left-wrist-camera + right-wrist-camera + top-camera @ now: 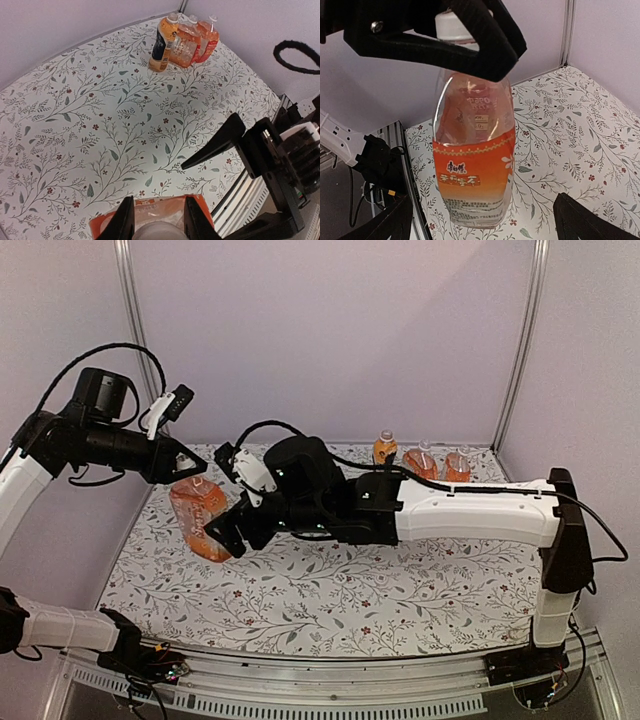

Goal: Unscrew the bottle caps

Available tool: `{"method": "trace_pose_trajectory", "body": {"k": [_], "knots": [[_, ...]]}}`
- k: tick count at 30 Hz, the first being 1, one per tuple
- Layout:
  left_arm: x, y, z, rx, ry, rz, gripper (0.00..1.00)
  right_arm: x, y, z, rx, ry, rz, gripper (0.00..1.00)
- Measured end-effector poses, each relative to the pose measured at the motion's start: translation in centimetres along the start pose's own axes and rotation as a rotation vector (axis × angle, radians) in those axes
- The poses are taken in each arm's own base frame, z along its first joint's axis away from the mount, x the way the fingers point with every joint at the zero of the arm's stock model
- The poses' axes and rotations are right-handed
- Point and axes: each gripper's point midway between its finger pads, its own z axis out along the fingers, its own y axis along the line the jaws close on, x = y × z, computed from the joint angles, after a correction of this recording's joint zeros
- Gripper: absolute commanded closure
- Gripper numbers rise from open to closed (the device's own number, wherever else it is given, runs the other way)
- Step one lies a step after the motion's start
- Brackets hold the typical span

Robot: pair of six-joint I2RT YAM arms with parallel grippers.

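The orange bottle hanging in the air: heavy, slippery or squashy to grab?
Probably weighty for its size: the bottle seems to hold orange drink. Its clear, glossy plastic looks smooth and thin, so it may slip or dent when squeezed. Held only by the cap in the left gripper, it would likely swing if nudged.

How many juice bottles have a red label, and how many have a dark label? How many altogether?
red-label bottles: 3, one held up by the left gripper, two at the back
dark-label bottle: 1, at the back
total: 4
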Motion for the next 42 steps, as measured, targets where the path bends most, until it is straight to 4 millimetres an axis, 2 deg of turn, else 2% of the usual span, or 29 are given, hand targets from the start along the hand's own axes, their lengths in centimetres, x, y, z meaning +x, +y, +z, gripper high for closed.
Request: {"method": "trace_pose_trajectory", "body": {"k": [4,5,7,11,15,16,17,18,19,24,26,29,31,33,35,38,42], "knots": [[0.0,0.0,0.1,0.001,0.003,-0.049,1.0,1.7,0.3,2.6,-0.014,0.005,0.041,0.01],[0.0,0.0,0.1,0.003,0.003,-0.056,1.0,2.1,0.3,3.2,-0.011,0.009,0.048,0.05],[0.0,-0.2,0.1,0.012,0.003,-0.07,1.0,3.0,0.0,3.9,-0.002,0.021,0.058,0.14],[0.0,-0.4,0.1,0.026,0.003,-0.08,1.0,3.8,-0.3,4.5,-0.002,0.034,0.084,0.44],[0.0,-0.4,0.1,0.022,0.002,-0.082,1.0,3.3,-0.2,4.6,-0.019,0.017,0.096,0.53],[0.0,-0.3,0.1,0.021,0.004,-0.085,0.84,3.3,-0.2,4.6,-0.019,0.018,0.097,0.55],[0.0,-0.3,0.1,0.02,0.004,-0.087,0.52,3.3,-0.2,4.5,-0.019,0.018,0.098,0.56],[0.0,-0.3,0.1,0.019,0.004,-0.089,0.1,3.3,-0.1,4.5,-0.02,0.018,0.098,0.57],[0.0,-0.3,0.1,0.021,0.004,-0.085,0.02,3.3,-0.1,4.6,-0.022,0.017,0.1,0.57],[-0.9,0.3,-1.0,-0.03,-0.028,-0.069,0.0,2.7,0.3,4.2,-0.06,-0.001,0.096,0.62],[-1.7,-0.5,-2.1,-0.013,-0.071,-0.018,0.0,2.1,0.8,3.5,-0.091,-0.013,0.096,0.66],[-3.0,-2.6,-5.8,0.0,-0.21,0.113,0.0,1.5,1.3,2.4,-0.139,-0.037,0.092,0.65],[-3.1,-4.0,-8.7,-0.003,-0.327,0.2,0.0,1.0,1.7,1.5,-0.184,-0.053,0.083,0.65],[-2.1,-5.7,-11.3,0.005,-0.445,0.289,0.0,0.3,2.5,0.3,-0.244,-0.076,0.066,0.65],[-0.2,-7.3,-13.0,0.032,-0.518,0.358,0.01,-0.8,3.4,-1.2,-0.303,-0.113,0.048,0.64],[2.5,-9.0,-13.1,0.111,-0.541,0.43,0.04,-2.9,4.7,-3.7,-0.386,-0.18,0.017,0.65],[4.7,-9.4,-10.1,0.228,-0.452,0.423,0.09,-6.1,6.2,-6.7,-0.461,-0.278,-0.023,0.65]]}}
